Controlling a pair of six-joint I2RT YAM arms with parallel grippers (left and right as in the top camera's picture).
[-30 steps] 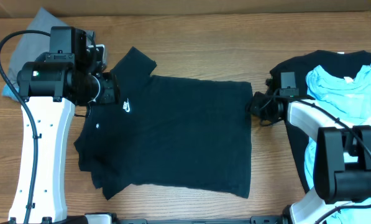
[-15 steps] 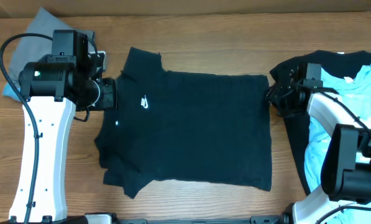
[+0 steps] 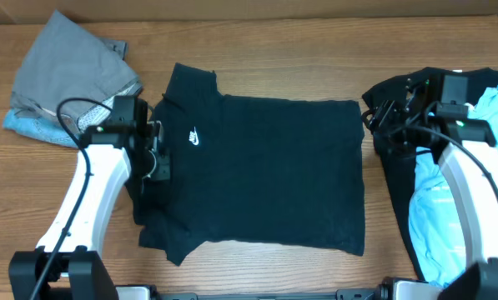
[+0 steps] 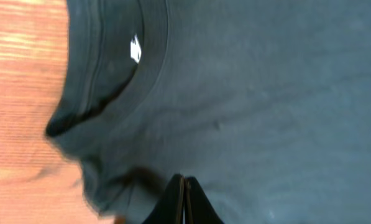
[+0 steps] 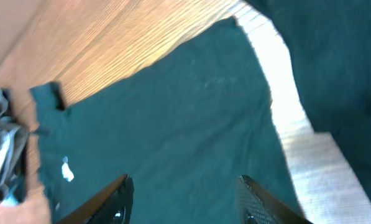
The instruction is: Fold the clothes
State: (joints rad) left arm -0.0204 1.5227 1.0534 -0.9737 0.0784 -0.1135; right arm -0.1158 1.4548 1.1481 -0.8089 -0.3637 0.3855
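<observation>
From above, a black T-shirt (image 3: 265,179) lies spread flat in the middle of the wooden table (image 3: 257,50), collar toward the left. The left gripper (image 3: 158,162) sits at the shirt's collar-side edge. The right gripper (image 3: 379,122) hangs just beside the hem. A grey garment (image 3: 69,75) is bunched at the far left, and a heap of black and light-blue clothes (image 3: 449,208) lies on the right.

In the left wrist view, the fingers (image 4: 184,198) are pressed tight together over the dark cloth below the collar (image 4: 154,68). I cannot tell whether any fabric is pinched.

In the right wrist view, the fingers (image 5: 118,200) stand wide apart, holding nothing, above the shirt's hem end.
</observation>
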